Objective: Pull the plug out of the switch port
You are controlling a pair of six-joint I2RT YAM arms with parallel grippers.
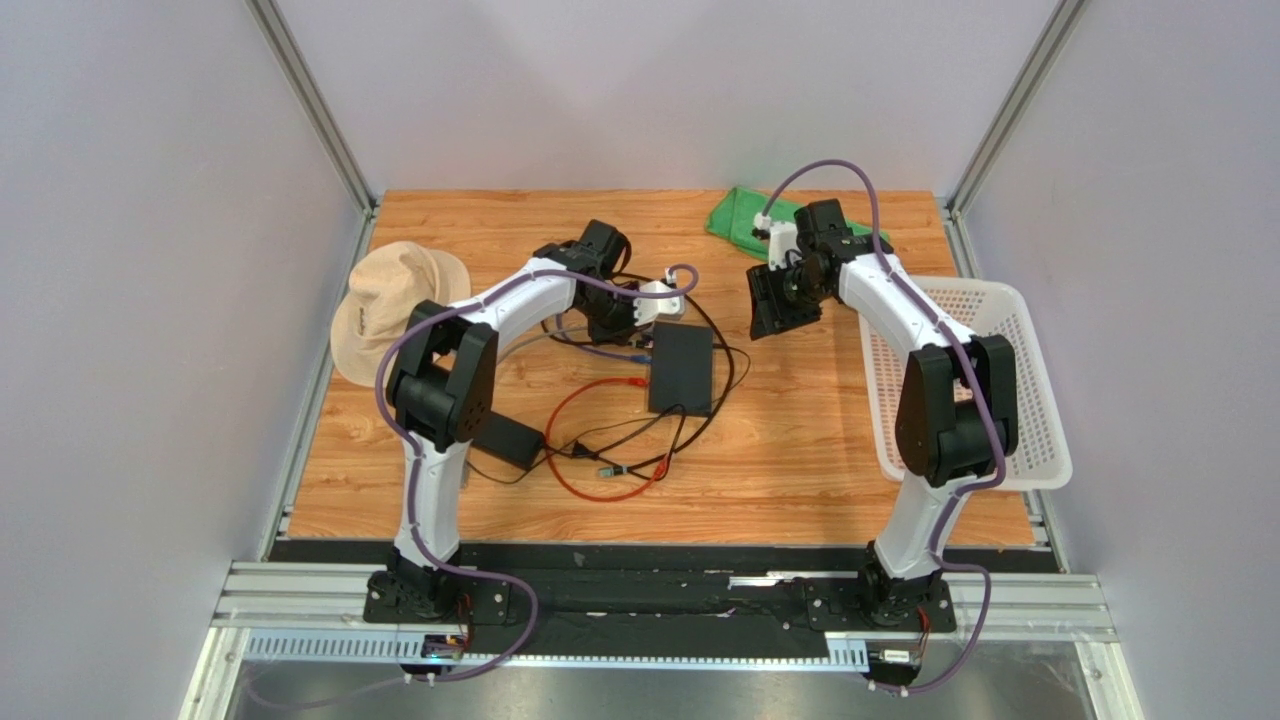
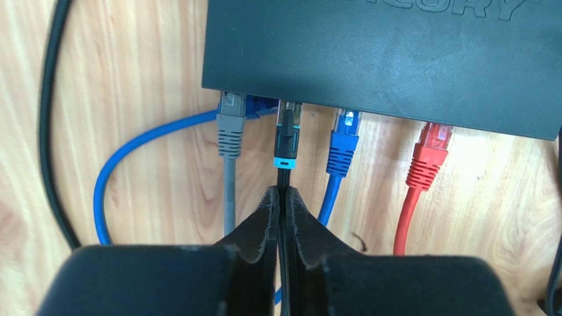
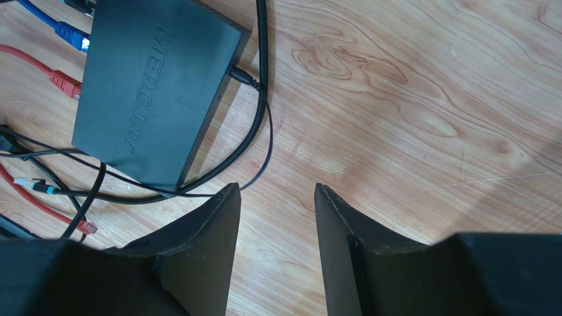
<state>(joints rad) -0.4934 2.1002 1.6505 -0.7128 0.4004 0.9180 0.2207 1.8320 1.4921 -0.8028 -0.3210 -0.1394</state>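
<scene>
The left gripper [image 2: 281, 197] is pinched almost closed on the thin black cable [image 2: 283, 176], just behind the black plug [image 2: 287, 135] with its cyan band. That plug sits at 12 o'clock from the fingertips, seated in a port on the near edge of the switch [image 2: 396, 52]. Pull straight toward 6 o'clock, in line with the cord, so the flat matte box doesn't skid on the smooth wood-grain table [image 3: 409, 99]; the latch may resist. Leave the ribbed grey plug [image 2: 231, 128] at 9 o'clock and the blue plug [image 2: 343, 141] and red plug [image 2: 429, 155] at 3 o'clock alone. The right gripper [image 3: 277, 194] hangs about half open, holding nothing — it could pin the box
</scene>
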